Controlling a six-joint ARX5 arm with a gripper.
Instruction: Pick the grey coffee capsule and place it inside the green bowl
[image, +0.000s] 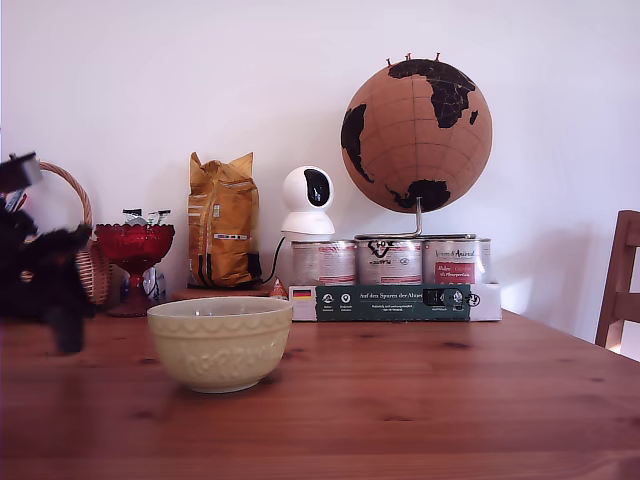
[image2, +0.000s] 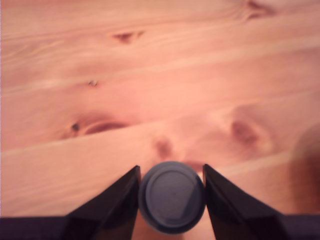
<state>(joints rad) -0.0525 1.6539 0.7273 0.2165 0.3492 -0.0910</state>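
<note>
Exterior view: one green bowl (image: 220, 342) on the wooden counter (image: 420, 400), interior hidden from this angle. One dark, blurred claw (image: 62, 325) at the exterior view's left, beside the bowl. Behind: one red goblet dish (image: 133, 250), one wicker basket (image: 88, 250), three tins (image: 390, 262), one globe (image: 417, 122).

Wrist view: one grey coffee capsule (image2: 172, 196), round face up, clasped between both claw (image2: 171, 200) jaws above the bare counter; bowl unseen here.

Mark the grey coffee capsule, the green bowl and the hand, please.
grey coffee capsule (image2: 172, 196), wrist view, its flat round face.
green bowl (image: 220, 352), exterior view, its outer wall.
hand (image2: 171, 200), wrist view, midway between its fingertips.
</note>
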